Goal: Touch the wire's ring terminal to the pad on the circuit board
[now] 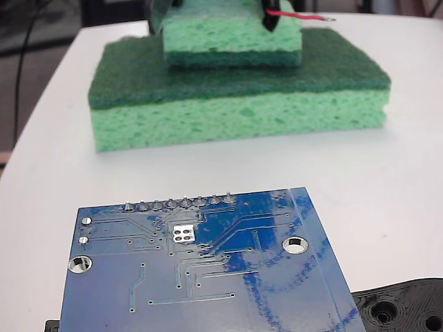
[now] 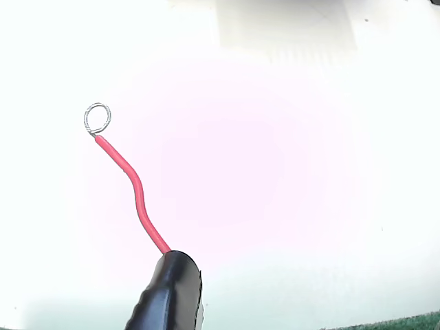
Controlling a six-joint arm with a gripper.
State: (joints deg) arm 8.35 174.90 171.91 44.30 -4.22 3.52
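Fingers (image 2: 168,292) clamped on wire (image 2: 134,189), ring (image 2: 97,118) at 11 o'clock. Wire is light, bendy; keep hold near base. Pad (image 1: 183,233) on board (image 1: 208,277) well apart.

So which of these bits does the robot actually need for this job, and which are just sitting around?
Needed: gripper, red wire, ring terminal, blue circuit board, its silvery pad.

Just lying about: stacked green sponges, black plastic piece, white table.
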